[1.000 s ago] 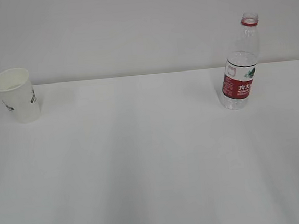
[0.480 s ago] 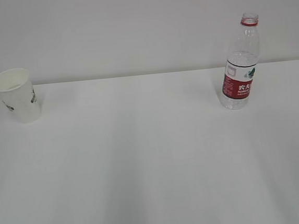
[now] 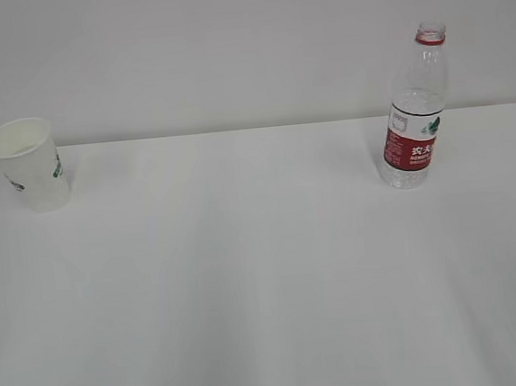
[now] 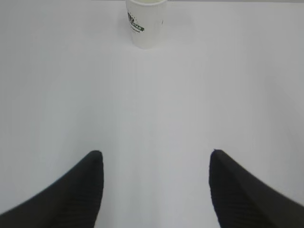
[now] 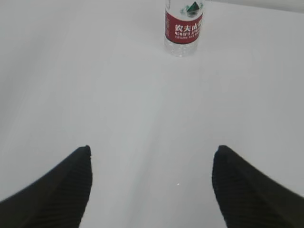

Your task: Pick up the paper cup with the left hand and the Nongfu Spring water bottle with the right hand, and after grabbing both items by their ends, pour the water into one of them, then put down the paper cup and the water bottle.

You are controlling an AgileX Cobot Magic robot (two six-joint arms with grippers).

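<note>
On the white table (image 3: 265, 274), toward its far left edge in the exterior view, the paper cup (image 3: 28, 164) stands on its base with its open mouth up, its long axis near vertical with a slight lean, a small green print showing on its side. Far across the table on the right, the Nongfu Spring water bottle (image 3: 414, 107) stands upright too, its capless mouth and red neck ring at the top and its red-and-white label around the lower body; its long axis runs straight up from the tabletop. Cup and bottle are well apart, each close to the pale back wall (image 3: 227, 42). Neither arm shows in the exterior view. In the left wrist view the left hand (image 4: 156, 154) has its two black pointed fingers (image 4: 85, 185) spread wide with only bare tabletop between them; the cup sits well ahead of the tips at the top of that view, slightly left of the midline of the gap, untouched. In the right wrist view the right hand (image 5: 152, 149) likewise shows its jaws standing wide and empty, and the bottle stands well ahead of the fingertips (image 5: 80, 175), a little right of the gap's centre, its label with white characters facing the camera and its upper part cut off by the frame edge.
</note>
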